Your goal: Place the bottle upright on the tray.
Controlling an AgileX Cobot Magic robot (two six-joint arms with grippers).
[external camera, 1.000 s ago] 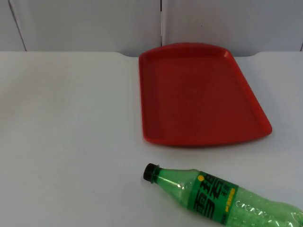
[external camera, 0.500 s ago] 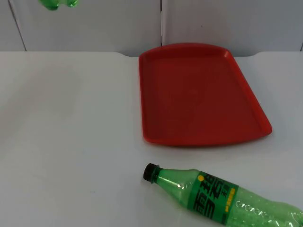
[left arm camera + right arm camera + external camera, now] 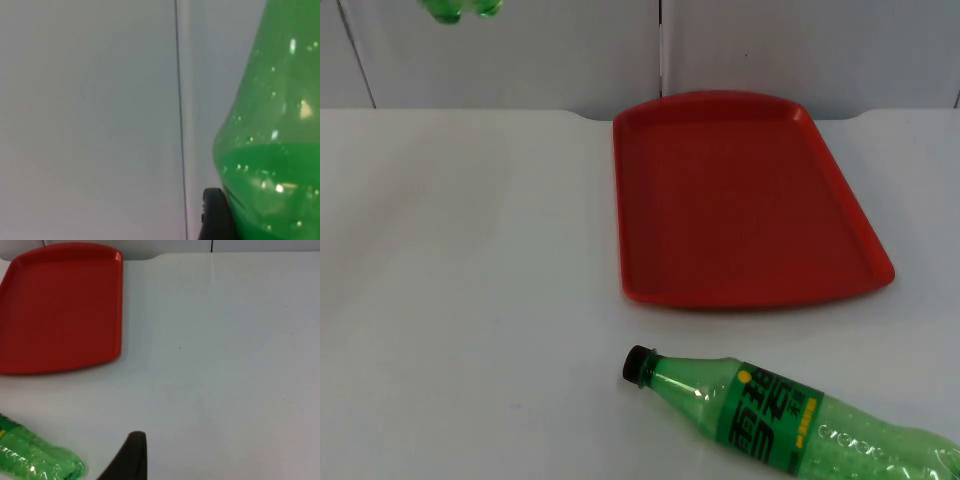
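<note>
Plastic, glossy and red, a flat rectangular tray (image 3: pixel 740 200) with rounded corners and a low raised rim is lying on the matte white table top (image 3: pixel 470 300), its far end reaching toward the grey partition wall (image 3: pixel 520 50). Near the tray's front edge but apart from it, a translucent green plastic bottle (image 3: pixel 695 390) is lying on its side on the table. Its black screw cap (image 3: pixel 637 364) is pointing away past the tray's front left corner. A darker green label with black characters (image 3: pixel 765 415) is wrapping its middle, and droplets are speckling its ribbed lower body, which is running out of the top view. In the right wrist view its lumpy base (image 3: pixel 40 462) is showing near the tray's front right corner.

Well away from the tray, high against the partition wall off the tray's far left corner, the bottom of a second green translucent bottle (image 3: pixel 460 8) is hanging in the air, mostly cut off. The left gripper (image 3: pixel 215 215) is gripping it: one black fingertip is pressing against the smooth, speckled curved wall, and the other is hidden behind the bottle.

The right gripper (image 3: pixel 132 460) is waiting above the table beside the lying bottle's base, on the tray's near right side; whether it is open or closed cannot be told.
</note>
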